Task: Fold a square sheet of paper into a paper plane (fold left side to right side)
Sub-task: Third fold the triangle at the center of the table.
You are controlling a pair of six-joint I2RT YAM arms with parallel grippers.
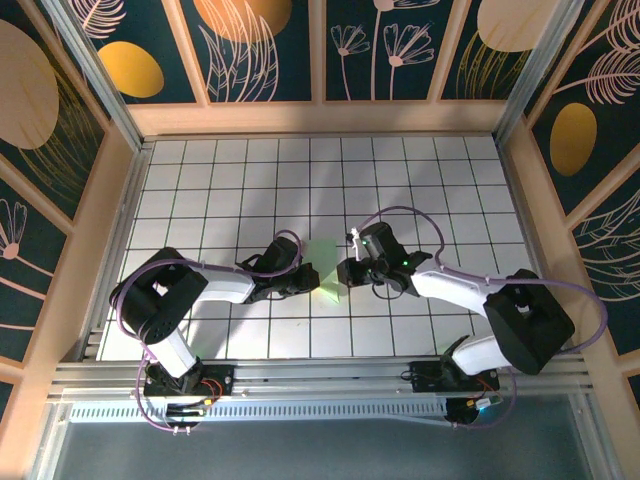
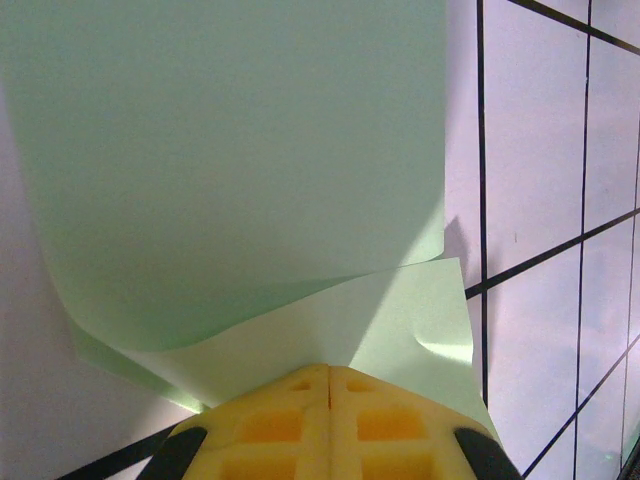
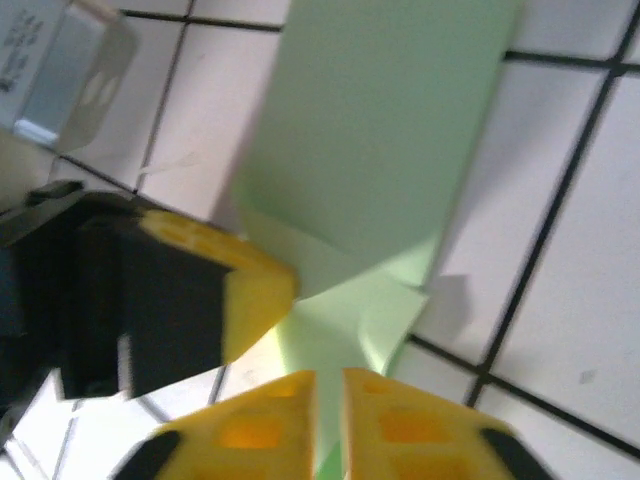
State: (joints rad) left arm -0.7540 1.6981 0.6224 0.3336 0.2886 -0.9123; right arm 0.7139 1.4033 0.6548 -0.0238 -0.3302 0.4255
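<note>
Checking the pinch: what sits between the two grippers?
The thin pale green paper sheet, partly folded, fills the gap between the left gripper and the right gripper, seen in the top external view.

Robot test cell, laboratory type. Indicators: white grid-tiled surface (image 1: 200, 180); wood-framed enclosure walls (image 1: 110, 200) with printed botanical panels (image 1: 265, 50); aluminium extrusion rail (image 1: 320, 374) carrying cabled left arm (image 1: 225, 285) and right arm (image 1: 450, 287).

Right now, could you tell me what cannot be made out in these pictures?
Top view: paper too small to read creases; left fingers and right fingers cover its sides.
Left wrist view: paper's far edge cut off; its curl hides the layer beneath.
Right wrist view: blurred; paper's far edge cut off.
</note>
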